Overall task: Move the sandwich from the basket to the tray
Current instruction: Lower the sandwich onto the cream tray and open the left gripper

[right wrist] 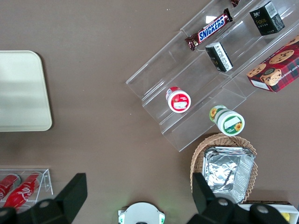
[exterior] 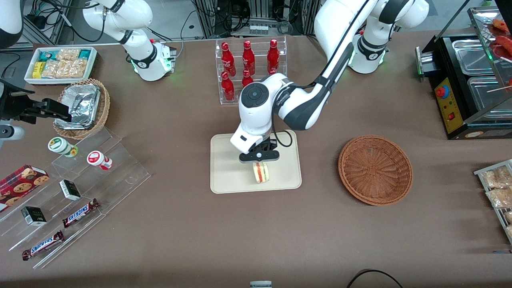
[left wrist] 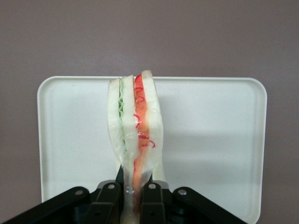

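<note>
Now the gripper (exterior: pixel 259 159) hangs over the tray (exterior: pixel 224 176), fingers closed on the sandwich (exterior: pixel 261 172), which sticks out toward the front, empty basket (exterior: pixel 375 169) well apart.

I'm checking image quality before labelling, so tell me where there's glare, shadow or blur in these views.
Front view: glare on the foil trays; the gripper over the tray holds the sandwich. Left wrist view: the sandwich is sharp and casts a soft shadow on the tray; the fingers look dark. Right wrist view: evenly lit.
</note>
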You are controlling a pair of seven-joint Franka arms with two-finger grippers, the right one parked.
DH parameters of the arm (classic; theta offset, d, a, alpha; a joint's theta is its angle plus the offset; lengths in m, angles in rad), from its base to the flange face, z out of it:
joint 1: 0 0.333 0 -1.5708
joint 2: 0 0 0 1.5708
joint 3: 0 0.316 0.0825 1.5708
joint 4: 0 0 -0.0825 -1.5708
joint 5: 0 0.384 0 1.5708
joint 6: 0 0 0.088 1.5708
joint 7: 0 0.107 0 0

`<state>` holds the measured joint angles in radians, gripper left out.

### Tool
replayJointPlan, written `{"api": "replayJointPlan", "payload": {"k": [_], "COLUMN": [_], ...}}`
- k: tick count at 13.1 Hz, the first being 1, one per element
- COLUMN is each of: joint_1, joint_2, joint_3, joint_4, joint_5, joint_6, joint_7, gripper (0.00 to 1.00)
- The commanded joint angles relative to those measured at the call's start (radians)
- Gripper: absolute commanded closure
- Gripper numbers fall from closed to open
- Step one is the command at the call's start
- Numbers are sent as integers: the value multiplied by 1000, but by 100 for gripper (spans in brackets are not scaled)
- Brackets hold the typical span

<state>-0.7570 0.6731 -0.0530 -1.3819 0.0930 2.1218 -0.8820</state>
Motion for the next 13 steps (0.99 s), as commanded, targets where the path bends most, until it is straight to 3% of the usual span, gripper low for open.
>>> {"api": "replayJointPlan", "payload": {"k": [1,7,13], "joint_1": [-7,-10,-10], "joint_2": [46,46,46], "joint_3": [-8,-11,-22], "joint_4": [20,-120,-123], "joint_5": [-1,-1,-7], "joint_6": [32,101,113], "joint_7": [114,126,40], "gripper": [100,100,100]}}
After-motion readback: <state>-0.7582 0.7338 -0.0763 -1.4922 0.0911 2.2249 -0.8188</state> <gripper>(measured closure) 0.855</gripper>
